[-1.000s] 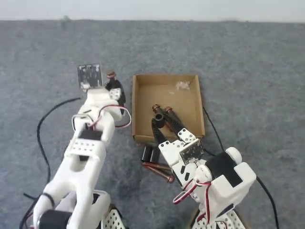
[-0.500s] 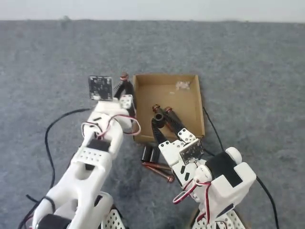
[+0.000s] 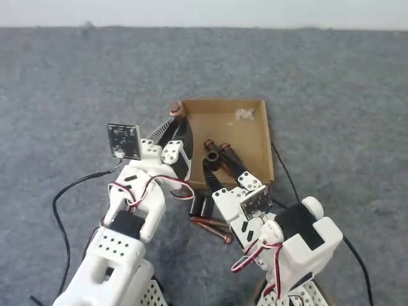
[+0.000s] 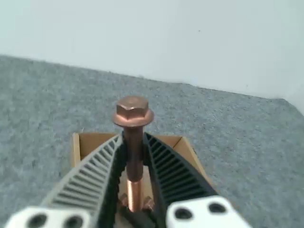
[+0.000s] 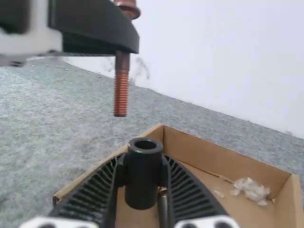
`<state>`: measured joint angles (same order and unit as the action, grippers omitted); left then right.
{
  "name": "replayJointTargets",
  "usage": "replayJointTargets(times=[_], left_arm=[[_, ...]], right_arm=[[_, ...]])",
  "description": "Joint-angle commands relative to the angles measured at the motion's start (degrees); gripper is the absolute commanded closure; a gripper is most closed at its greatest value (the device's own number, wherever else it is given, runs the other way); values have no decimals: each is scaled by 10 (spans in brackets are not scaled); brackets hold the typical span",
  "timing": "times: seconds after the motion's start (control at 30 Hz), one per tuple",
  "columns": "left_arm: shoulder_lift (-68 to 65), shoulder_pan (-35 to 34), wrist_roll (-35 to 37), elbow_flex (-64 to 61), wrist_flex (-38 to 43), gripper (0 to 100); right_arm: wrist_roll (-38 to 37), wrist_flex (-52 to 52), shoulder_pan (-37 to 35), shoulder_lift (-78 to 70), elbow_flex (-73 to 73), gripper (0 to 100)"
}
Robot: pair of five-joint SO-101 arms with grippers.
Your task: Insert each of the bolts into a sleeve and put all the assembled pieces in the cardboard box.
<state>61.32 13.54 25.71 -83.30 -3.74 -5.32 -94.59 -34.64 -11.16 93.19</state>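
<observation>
My left gripper [image 3: 179, 123] is shut on a copper bolt [image 3: 176, 112], held upright with its hex head up, over the left rim of the cardboard box [image 3: 255, 135]. The left wrist view shows that bolt [image 4: 133, 142] clamped between the jaws. My right gripper [image 3: 214, 158] is shut on a black sleeve [image 3: 212, 157], bore facing up, above the box's near part. In the right wrist view the sleeve [image 5: 142, 171] sits below the bolt's threaded tip [image 5: 121, 92], slightly to one side, with a gap between them.
A loose black sleeve [image 3: 201, 204] and copper bolts [image 3: 213, 226] lie on the grey carpet just in front of the box. White scraps [image 3: 244, 114] sit in the box's far corner. A second copper head [image 3: 224, 146] shows beside the right gripper.
My left arm has swung right with the bolt, from beside the box's left wall to over its rim near the held sleeve. The right arm has kept still.
</observation>
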Motion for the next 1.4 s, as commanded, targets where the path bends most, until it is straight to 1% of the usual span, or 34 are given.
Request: replayJointTargets(times=[0.0,0.17,0.3,0.43,0.57,0.6,0.67,0.73,0.77,0.9,1.07,1.37], left_arm=[[73,20,25,27,-65,989],[135,62,25,28,-142,989],[184,66,25,25,-175,989],[197,73,24,4,-178,989],[197,91,23,-3,-183,989],[197,94,18,-7,-186,990],[196,95,-19,-13,-189,990],[196,94,-55,-25,-186,990],[196,94,-61,-30,-186,990],[197,95,-61,-39,-172,990],[196,95,-61,-78,-99,990],[196,95,-61,-77,-97,990]], right_arm=[[-4,6,6,0,4,993],[-4,66,5,0,-18,993],[-4,77,2,0,-25,993],[-4,80,-20,0,-22,993],[-4,81,-22,0,-23,993],[-4,81,-22,0,-24,993],[-4,80,-22,0,-22,993],[-4,78,-22,0,-21,993],[-4,78,-22,0,-21,993],[-4,78,-22,0,-21,993],[-4,78,-22,0,-20,993],[-6,77,-42,0,-6,993]])
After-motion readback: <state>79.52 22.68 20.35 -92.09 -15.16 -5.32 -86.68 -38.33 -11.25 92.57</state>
